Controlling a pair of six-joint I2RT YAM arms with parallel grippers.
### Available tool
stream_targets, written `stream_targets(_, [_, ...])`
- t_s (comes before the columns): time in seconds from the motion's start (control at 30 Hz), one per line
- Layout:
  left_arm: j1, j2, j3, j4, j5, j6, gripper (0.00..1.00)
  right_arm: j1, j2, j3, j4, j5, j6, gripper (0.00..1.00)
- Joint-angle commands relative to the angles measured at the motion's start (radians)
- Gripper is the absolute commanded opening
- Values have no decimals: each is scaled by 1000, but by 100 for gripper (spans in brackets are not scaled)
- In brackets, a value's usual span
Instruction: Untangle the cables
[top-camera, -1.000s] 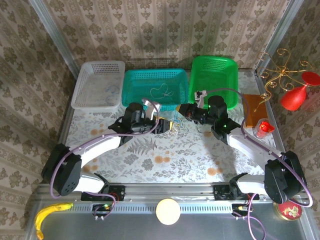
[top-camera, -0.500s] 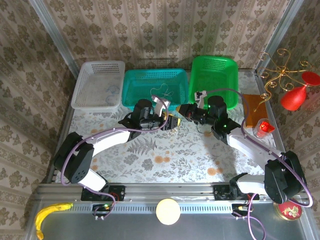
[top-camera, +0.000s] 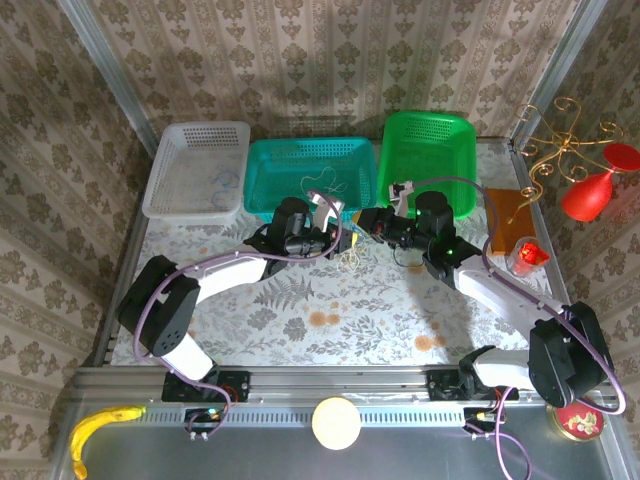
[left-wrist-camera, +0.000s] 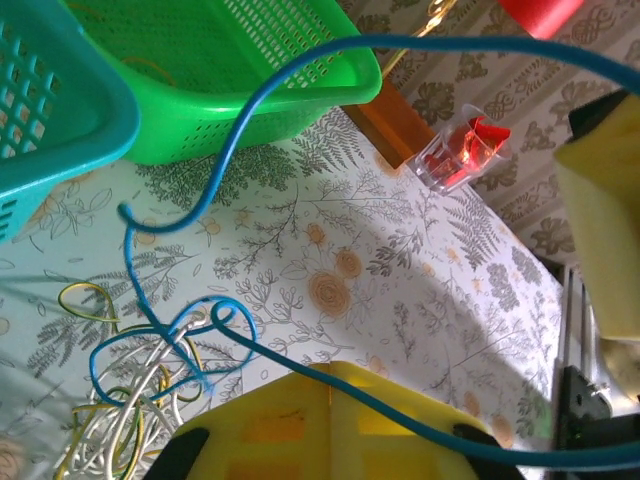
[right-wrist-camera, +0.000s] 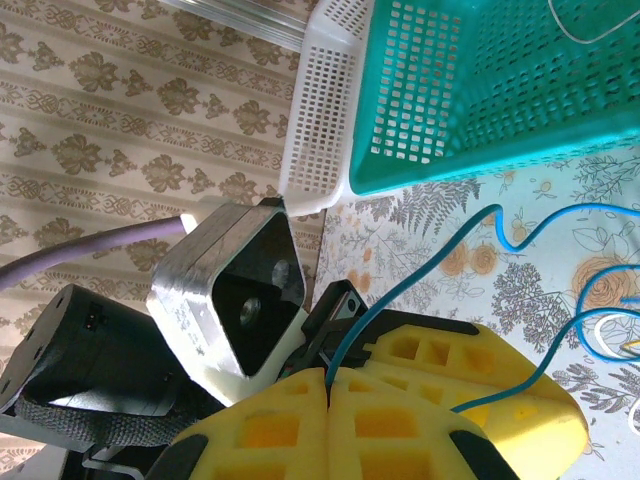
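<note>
Two arms met over the far middle of the floral tabletop (top-camera: 330, 320), just in front of the teal basket (top-camera: 310, 146).

Right fingers (right-wrist-camera: 290, 400): pressed together and pinching the blue cable (right-wrist-camera: 430, 265). The cable entered the seam between the two yellow fingers at their tip and ran off toward the tabletop.

Left fingers (left-wrist-camera: 270, 430): also pressed together, seam closed. The blue cable crossed their tip and trailed over one finger. Could not tell whether it was actually caught between them.

In the left wrist view, the blue cable rose from the tabletop in a tall arc past the green basket (left-wrist-camera: 250, 110) and swept across the top of the frame. Lower down it made a few small loops.

Those loops lay beside and partly over the tangle of cables (top-camera: 350, 257). The tangle was whitish and yellowish strands coiled loosely together on the tabletop, just below the two wrists and near the front edge of the teal basket.

One whitish cord (top-camera: 325, 185) lay separately inside the teal basket.

White basket (top-camera: 195, 132) stood to the left of the teal one and the green basket to its right, all three in a row along the far edge.
</note>
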Motion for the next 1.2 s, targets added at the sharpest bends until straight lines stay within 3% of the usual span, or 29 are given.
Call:
stream_targets(0.0, [12,-45,28,34,20,-24,0,-9,-32,25,-6,-4,-12,10])
stream_targets(0.1, [43,-81,17,62,69,-96,0,-24,-42,11,-27,14,-37,41])
stream_targets(0.17, [61,-102,8,94,104,-160,0,-34,-52,3,-50,30,-63,49])
stream_targets(0.37, [93,-164,0,130,164,-274,0,-49,-69,-38,-100,94,-165,52])
stream_targets(0.57, [92,-194,15,95,170,-283,0,-49,-64,-66,-134,142,-230,52])
stream_targets(0.73, [93,-199,1,36,141,-247,1,-51,-66,-46,-350,336,-299,52])
stream_targets(0.93, [94,-204,-21,-37,55,-195,32,-78,26,-24,-515,522,-317,52])
stream_targets(1.17, [95,-214,-22,-99,-3,-150,54,-88,178,17,-528,596,-289,49])
